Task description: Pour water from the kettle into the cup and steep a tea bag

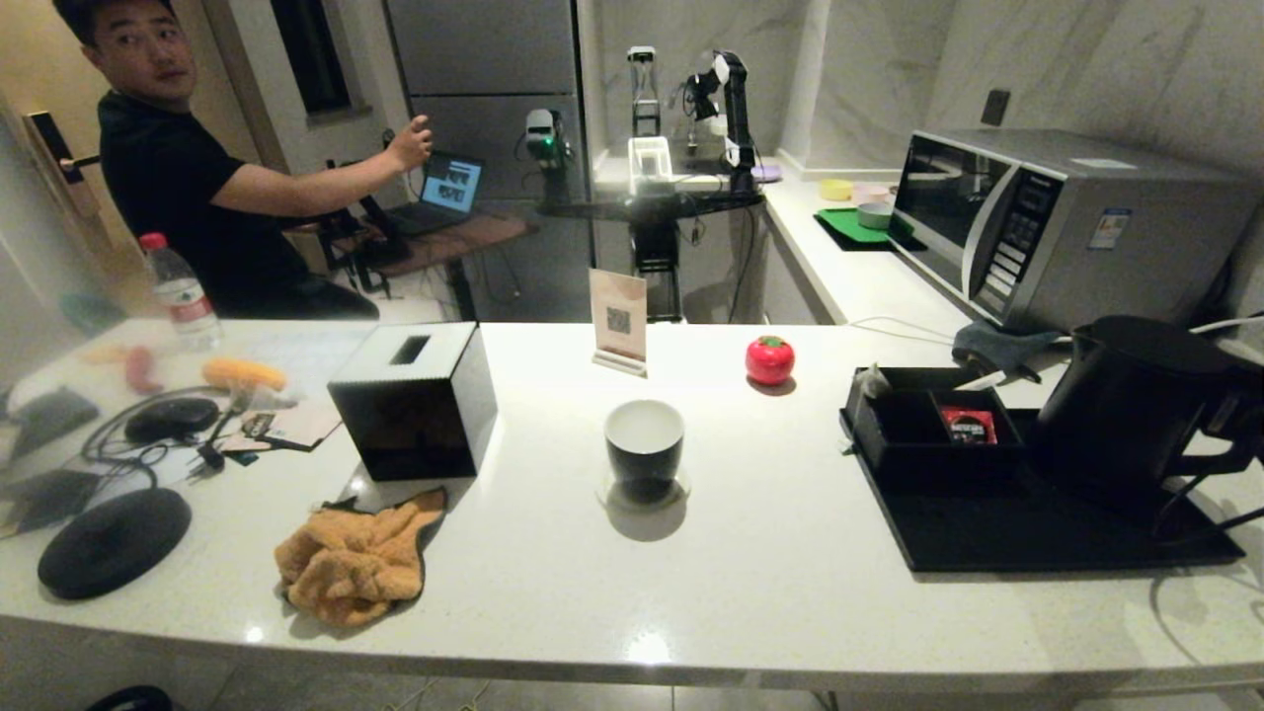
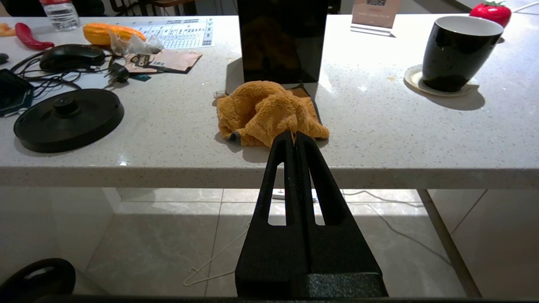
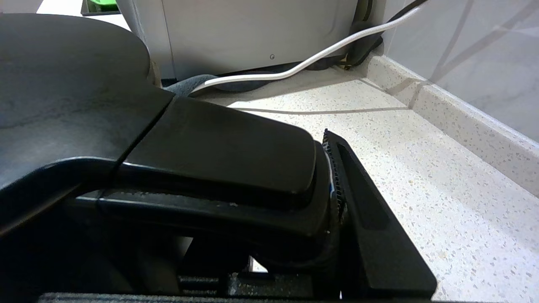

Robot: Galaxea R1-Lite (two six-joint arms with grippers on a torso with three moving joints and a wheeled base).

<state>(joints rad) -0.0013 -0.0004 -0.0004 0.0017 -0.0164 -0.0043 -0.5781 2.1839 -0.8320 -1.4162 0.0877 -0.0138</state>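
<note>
Jaws of right gripper (image 3: 332, 198) clamped on kettle (image 1: 1136, 405) handle, right of frame; kettle upright, matte black, spout facing left, handle right. Left gripper (image 2: 294, 141) clenched, empty, at table's front edge.

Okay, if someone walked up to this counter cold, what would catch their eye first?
Probably the big black kettle on the black tray at the counter's right end, the right gripper closing on its handle. Then the black cup standing alone mid-counter, with the orange cloth bunched near the front edge to its left.
</note>
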